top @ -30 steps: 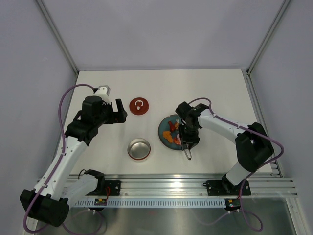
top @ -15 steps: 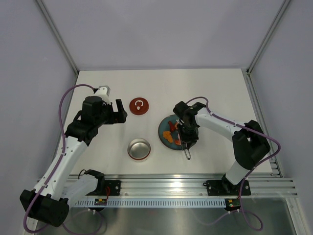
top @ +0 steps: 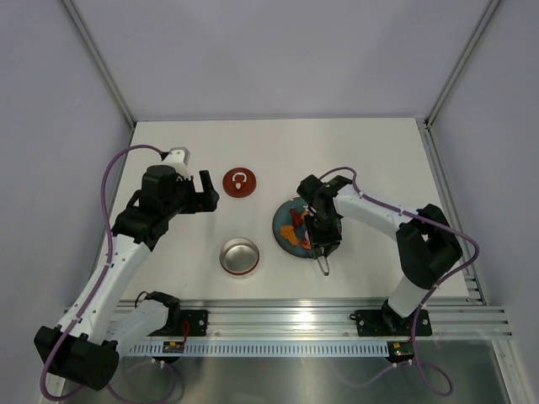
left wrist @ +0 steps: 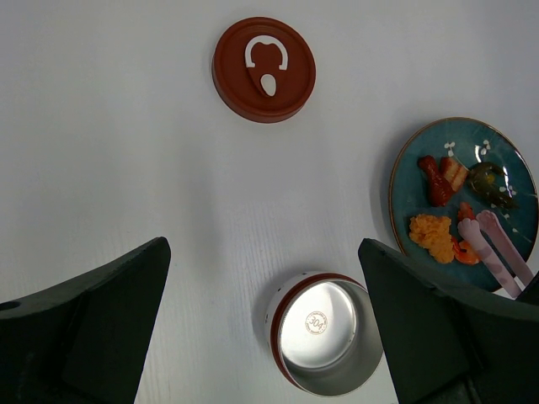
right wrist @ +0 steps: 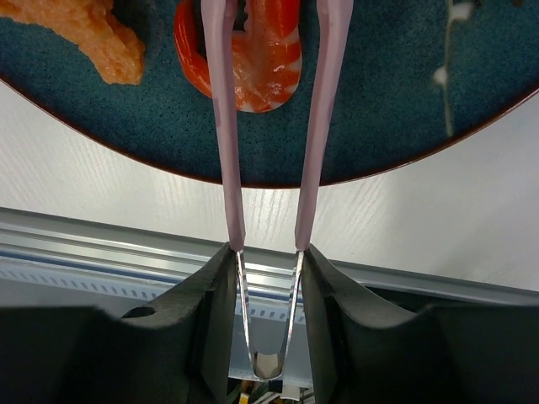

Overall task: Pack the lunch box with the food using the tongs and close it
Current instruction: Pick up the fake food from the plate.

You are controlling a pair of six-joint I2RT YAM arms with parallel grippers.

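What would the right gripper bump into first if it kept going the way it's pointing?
Probably the curled red-orange food piece on the teal plate: the tongs held in the right gripper reach out over it. Their height above it is unclear.

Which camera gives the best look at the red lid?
Left wrist: the lid lies flat on the table, large and unobstructed, its white loop clear. Top external shows it small but whole. Right wrist shows none of it.
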